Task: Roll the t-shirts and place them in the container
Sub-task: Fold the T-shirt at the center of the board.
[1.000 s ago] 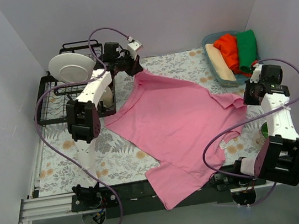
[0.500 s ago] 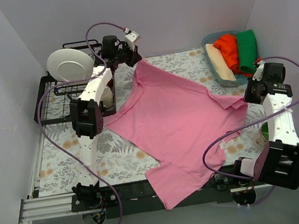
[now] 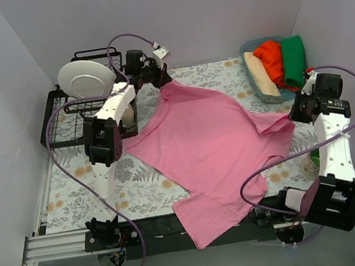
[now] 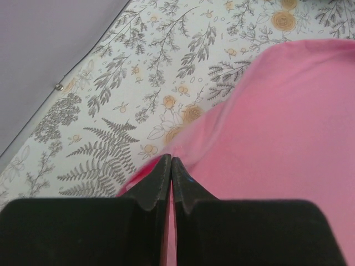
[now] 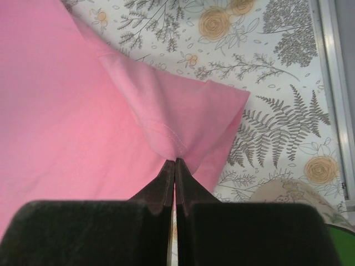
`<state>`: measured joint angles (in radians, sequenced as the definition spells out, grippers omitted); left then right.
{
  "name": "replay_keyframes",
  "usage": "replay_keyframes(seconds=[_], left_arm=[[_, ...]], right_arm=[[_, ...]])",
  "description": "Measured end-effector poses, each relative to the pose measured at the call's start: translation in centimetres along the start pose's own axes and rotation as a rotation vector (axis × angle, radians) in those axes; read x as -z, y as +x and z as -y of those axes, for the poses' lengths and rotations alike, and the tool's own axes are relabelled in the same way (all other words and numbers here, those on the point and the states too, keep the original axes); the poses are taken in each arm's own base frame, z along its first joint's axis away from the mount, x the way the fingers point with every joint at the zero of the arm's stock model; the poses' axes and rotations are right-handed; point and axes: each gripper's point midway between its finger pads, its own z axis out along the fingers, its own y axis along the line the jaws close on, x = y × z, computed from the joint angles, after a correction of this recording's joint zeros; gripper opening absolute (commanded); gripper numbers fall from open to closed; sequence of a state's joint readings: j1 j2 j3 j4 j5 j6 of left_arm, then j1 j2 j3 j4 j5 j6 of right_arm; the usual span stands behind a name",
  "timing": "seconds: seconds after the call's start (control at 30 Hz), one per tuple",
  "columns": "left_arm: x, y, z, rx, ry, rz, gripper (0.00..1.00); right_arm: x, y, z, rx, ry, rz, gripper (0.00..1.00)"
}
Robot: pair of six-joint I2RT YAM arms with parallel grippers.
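Note:
The pink t-shirt point(image 3: 206, 149) lies spread over the floral mat, its lower part hanging past the near edge. My left gripper point(image 3: 162, 81) is shut on its far corner point(image 4: 183, 145) and holds it near the back wall. My right gripper point(image 3: 294, 116) is shut on its right sleeve point(image 5: 177, 124), which puckers at the fingertips. The orange-red t-shirt point(image 3: 270, 58), green t-shirt point(image 3: 293, 58) and cream t-shirt point(image 3: 261, 76) lie rolled in a blue basket point(image 3: 249, 47) at the back right.
A black wire dish rack point(image 3: 63, 116) with a white plate point(image 3: 82, 79) stands at the back left, beside my left arm. A green object point(image 3: 314, 153) sits by my right arm. Purple cables loop over both arms.
My left gripper stayed in about the same place with the shirt's far corner. My right gripper drifted slightly right, pulling the sleeve.

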<state>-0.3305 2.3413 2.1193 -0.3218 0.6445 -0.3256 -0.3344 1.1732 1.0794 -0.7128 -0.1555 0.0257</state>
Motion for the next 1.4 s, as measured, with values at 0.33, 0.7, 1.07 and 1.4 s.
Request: replay_keyframes(seconds=[0.33, 0.7, 1.07, 1.4], left_arm=[[5.0, -0.7, -2.9, -0.154, -0.001, -0.011, 0.0], [5.5, -0.5, -1.8, -0.33, 0.118, 0.019, 0.0], [6.8, 3.4, 1.7, -0.524, 0.3, -0.058, 0.0], [8.8, 5.6, 2.3, -0.723, 0.387, -0.147, 0.0]], right_arm=[[1.3, 4.8, -3.0, -0.018, -0.168, -0.099, 0.01], [2.7, 5.9, -6.1, 0.028, -0.361, -0.121, 0.01], [4.3, 7.1, -9.4, 0.1, -0.539, -0.12, 0.01], [5.9, 8.7, -11.2, 0.1, -0.636, -0.179, 0.01]])
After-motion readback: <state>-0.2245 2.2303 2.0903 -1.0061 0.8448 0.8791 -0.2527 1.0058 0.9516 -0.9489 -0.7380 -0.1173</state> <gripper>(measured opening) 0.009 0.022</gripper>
